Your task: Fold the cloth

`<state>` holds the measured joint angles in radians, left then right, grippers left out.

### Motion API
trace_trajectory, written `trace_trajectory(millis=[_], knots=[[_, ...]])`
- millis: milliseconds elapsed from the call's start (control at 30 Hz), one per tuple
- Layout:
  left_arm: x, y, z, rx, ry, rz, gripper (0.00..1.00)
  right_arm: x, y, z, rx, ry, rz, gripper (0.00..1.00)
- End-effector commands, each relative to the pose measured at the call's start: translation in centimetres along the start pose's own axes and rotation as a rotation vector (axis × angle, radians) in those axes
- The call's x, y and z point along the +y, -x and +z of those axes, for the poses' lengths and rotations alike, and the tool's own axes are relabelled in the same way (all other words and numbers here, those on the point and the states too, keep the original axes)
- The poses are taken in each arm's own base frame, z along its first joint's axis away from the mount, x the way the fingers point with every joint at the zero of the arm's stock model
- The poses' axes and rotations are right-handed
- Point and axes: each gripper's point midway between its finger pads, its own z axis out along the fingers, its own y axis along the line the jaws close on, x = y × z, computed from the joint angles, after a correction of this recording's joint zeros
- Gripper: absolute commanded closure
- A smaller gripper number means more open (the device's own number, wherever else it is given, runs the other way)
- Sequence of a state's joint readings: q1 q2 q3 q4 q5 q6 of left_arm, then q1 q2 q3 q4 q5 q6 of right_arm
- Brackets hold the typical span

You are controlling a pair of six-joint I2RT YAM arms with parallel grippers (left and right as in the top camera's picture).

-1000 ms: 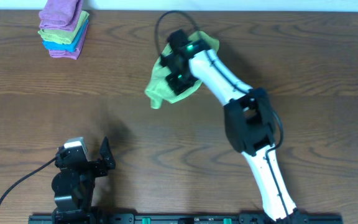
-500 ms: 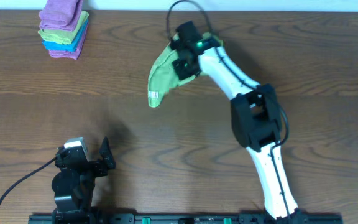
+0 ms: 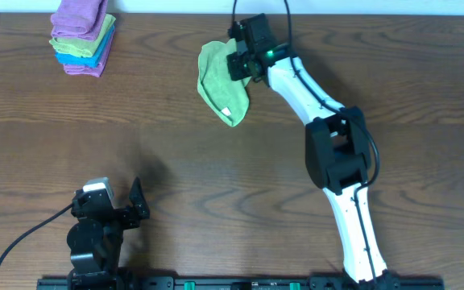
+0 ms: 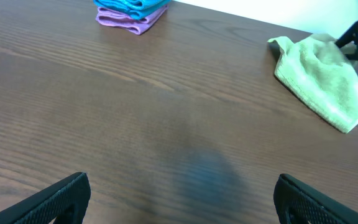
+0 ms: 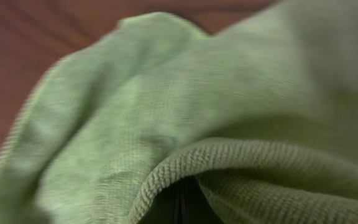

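– Dark wood-grain surface [image 3: 216, 169], with a pale strip beyond its far edge. Where's the lime-green cloth [image 3: 218, 79]?
– On the far side, about the middle. It's bunched and droops to a rounded point toward the near side, with a small white tag [image 3: 226, 111] close to that tip.
– Is it held?
– Yes, the right jaws are clenched on its upper right edge. The right wrist view shows mostly green weave, close up. In the left wrist view its low end seems to rest on the surface, but I can't tell how much hangs free.
– And the left arm [image 3: 95, 234]?
– It's at the near left, well apart from the cloth. The left jaws are released and spread wide above the wood.
– Anything else?
– A stack of folded cloths [image 3: 83, 36] in purple, green and blue sits at the far left corner.
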<state>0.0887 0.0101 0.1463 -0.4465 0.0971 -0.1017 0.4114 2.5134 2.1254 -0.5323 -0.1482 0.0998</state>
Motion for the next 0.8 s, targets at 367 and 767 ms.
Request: trace_trajectory(millis=[367,767], knots=[[0.3,-0.8,0.3,0.017,0.011,-0.002,0.05,1.8,-1.7,0.5,0.072,0.087,0.021,0.53],[0.3,-0.8,0.3,0.017,0.011,-0.002,0.05,2.6,2.4,-0.5,-0.057,0.11,0.016,0.31]])
